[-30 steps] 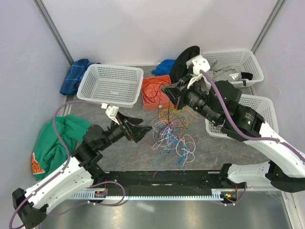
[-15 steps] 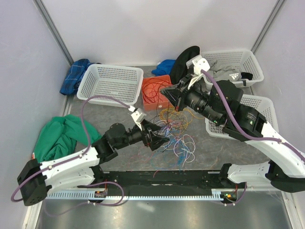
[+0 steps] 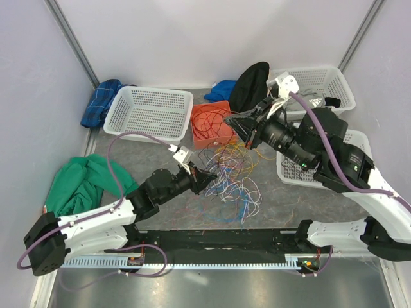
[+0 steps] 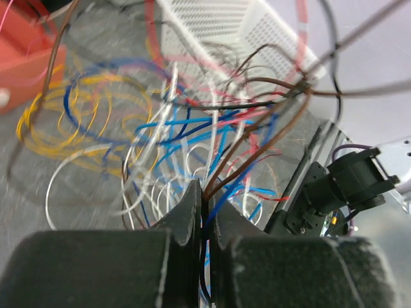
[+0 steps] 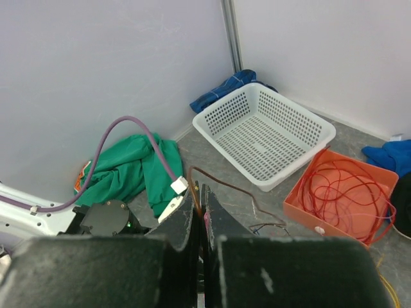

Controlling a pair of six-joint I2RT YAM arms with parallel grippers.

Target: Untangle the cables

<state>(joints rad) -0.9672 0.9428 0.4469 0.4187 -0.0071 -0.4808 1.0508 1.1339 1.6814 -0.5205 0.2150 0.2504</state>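
Sprawled mid-table: the cables point(image 3: 236, 183), string-thin glossy loops in blue, white, yellow, purple and red. Clenched on the tangle's 9 o'clock edge with the left gripper point(image 3: 205, 178), its flat dark fingers point(image 4: 187, 215) pinching brown, blue and black strands (wrist view partly blurred). Clamped at 12 o'clock with the right gripper point(image 3: 242, 122), jaws together on a kinked brown strand. Farther out at 11 o'clock, a square orange tray point(image 3: 199, 138) holding a red coil point(image 3: 210, 122). At 10 o'clock, a perforated white plastic basket point(image 3: 149, 114).

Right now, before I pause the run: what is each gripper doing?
The left gripper: shut on cables from the tangle.
The right gripper: shut on a brown cable.
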